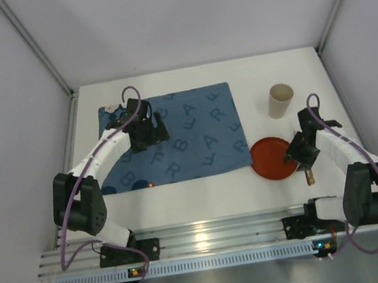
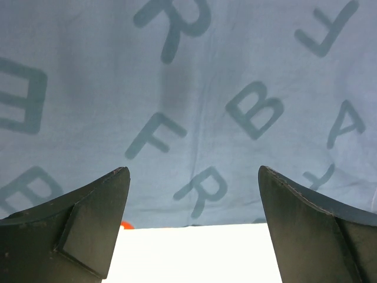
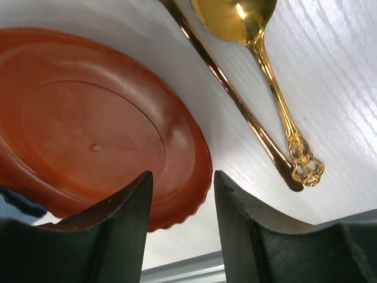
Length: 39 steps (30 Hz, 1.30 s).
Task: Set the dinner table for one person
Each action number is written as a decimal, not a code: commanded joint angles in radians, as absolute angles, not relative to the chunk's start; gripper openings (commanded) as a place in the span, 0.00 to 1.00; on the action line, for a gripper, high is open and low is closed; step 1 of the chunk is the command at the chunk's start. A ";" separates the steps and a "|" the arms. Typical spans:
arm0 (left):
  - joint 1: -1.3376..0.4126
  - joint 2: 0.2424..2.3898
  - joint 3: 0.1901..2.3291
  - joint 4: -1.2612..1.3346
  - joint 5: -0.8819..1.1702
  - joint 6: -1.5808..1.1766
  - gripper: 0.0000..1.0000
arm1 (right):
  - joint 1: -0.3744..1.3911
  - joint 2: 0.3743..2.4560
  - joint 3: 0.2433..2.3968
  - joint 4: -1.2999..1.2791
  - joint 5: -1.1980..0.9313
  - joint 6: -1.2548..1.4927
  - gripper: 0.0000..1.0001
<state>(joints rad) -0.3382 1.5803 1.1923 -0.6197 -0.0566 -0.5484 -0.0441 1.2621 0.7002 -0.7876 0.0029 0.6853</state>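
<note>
The dinner table is a white top with a blue letter-printed placemat on its left half. My left gripper hovers over the mat, wide open and empty; its wrist view shows the mat, the table and the gripper. A red plate lies just right of the mat. My right gripper is low at the plate's right rim. In the right wrist view this gripper stands partly open with the plate's rim between its fingers, and a gap shows on the right side.
A beige paper cup stands behind the plate. A gold spoon and another gold handle lie on the table right of the plate. A small pale figure is printed at the mat's far left corner. A metal rail runs along the near edge.
</note>
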 commanded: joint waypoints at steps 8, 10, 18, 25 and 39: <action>-0.344 1.500 1.177 -0.710 -0.069 -0.497 0.95 | -0.058 1.336 0.621 -0.603 0.092 0.704 0.21; -0.344 1.508 1.180 -0.712 -0.055 -0.492 0.95 | -0.058 1.344 0.618 -0.603 0.103 0.696 0.10; -0.396 1.606 1.232 -0.693 -0.023 -0.483 0.95 | -0.060 1.183 0.770 -0.817 0.247 0.675 0.00; -0.449 1.655 1.266 -0.654 -0.041 -0.538 0.94 | -0.051 1.078 1.037 -1.003 0.289 0.653 0.00; -0.446 1.424 1.330 -0.827 -0.322 -0.646 0.96 | 0.506 1.412 1.314 -0.670 0.005 0.766 0.00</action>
<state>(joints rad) -0.4515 1.5387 1.3025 -0.7467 -0.2115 -0.5865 0.4328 1.2942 1.2209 -0.8070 0.0525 0.7467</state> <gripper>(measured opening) 0.955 0.014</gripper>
